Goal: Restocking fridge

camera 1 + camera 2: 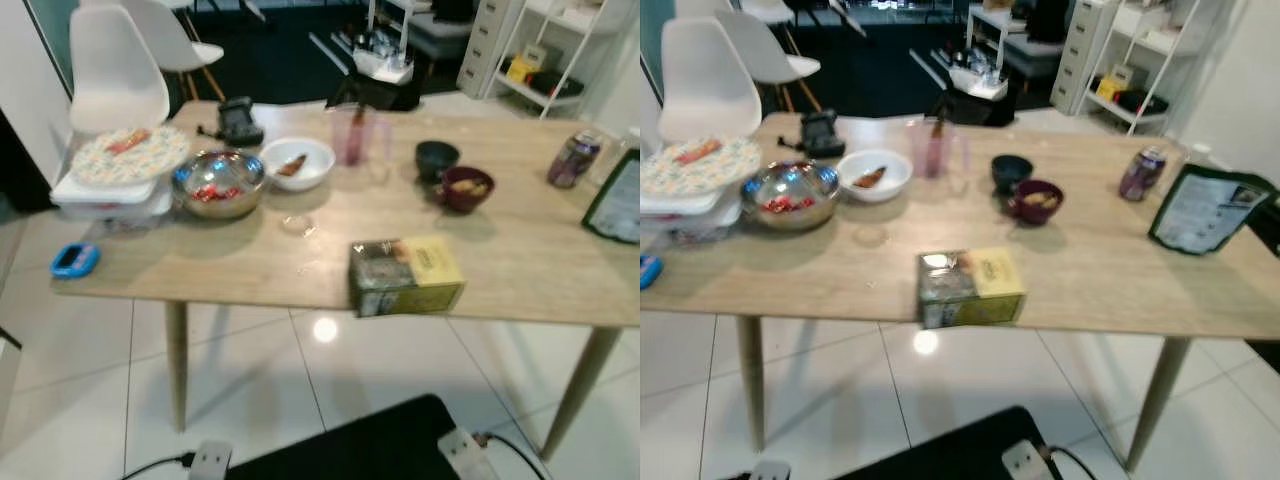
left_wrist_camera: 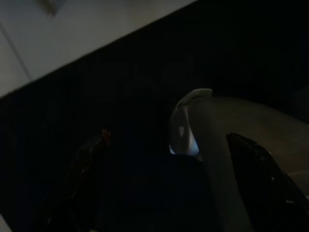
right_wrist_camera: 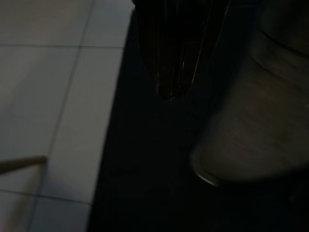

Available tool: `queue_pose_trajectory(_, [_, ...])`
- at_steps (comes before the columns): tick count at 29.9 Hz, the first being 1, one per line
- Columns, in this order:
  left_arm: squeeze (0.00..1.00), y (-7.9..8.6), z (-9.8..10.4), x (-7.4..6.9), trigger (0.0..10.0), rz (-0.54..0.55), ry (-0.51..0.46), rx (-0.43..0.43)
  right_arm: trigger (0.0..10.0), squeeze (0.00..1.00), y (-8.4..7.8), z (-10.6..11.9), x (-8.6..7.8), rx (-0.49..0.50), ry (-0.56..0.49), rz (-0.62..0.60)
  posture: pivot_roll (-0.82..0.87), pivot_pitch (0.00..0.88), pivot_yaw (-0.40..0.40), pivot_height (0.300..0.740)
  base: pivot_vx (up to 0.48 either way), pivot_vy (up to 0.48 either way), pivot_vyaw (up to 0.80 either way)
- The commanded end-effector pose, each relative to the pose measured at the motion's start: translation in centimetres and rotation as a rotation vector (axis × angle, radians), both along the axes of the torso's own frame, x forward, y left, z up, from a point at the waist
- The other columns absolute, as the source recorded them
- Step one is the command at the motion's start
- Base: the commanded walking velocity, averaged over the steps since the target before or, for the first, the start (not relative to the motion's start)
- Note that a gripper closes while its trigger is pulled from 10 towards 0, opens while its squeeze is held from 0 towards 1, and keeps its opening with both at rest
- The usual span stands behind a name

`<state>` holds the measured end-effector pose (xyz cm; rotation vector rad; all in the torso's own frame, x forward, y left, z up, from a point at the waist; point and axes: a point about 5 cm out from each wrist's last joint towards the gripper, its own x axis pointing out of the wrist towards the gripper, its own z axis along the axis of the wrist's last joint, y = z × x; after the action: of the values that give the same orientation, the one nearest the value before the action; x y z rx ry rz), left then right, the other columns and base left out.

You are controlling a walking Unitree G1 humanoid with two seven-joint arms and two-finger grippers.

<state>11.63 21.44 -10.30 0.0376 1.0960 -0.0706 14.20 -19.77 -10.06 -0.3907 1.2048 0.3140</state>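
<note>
A yellow and grey box lies at the front edge of the wooden table. Behind it stand a maroon bowl with food, a dark bowl, a pink cup and a purple can. Further left are a white bowl and a steel bowl holding red items. My left gripper hangs low in the dark with its fingers apart and nothing between them. My right gripper also hangs idle over a dark mat, fingers together.
A patterned plate rests on white containers at the table's left end, with a blue object near the corner. A dark green pouch stands at the right end. White chairs and shelving stand behind. A black mat and power strips lie on the tiled floor.
</note>
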Motion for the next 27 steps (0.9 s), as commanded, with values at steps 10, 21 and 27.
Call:
queue_pose_trajectory(10, [0.0,-0.11,-0.23,-0.65,10.0,0.015,0.023,-0.005,10.0,0.0,0.26,-0.01,0.07,0.002,0.002,0.015,0.04,0.0,-0.053,0.74,0.0,-0.09,0.0])
queue_pose_trajectory(21, [0.0,-0.35,-0.18,-0.28,10.0,0.013,0.014,-0.004,10.0,0.0,0.43,0.07,0.37,0.001,-0.004,0.022,0.03,0.0,-0.041,0.74,0.0,0.0,0.0])
queue_pose_trajectory(27, [0.0,-0.99,-0.29,-0.41,10.0,-0.017,0.018,-0.029,10.0,0.0,0.43,0.08,0.41,-0.005,-0.004,0.03,0.02,0.0,-0.033,0.74,0.0,-0.077,0.0])
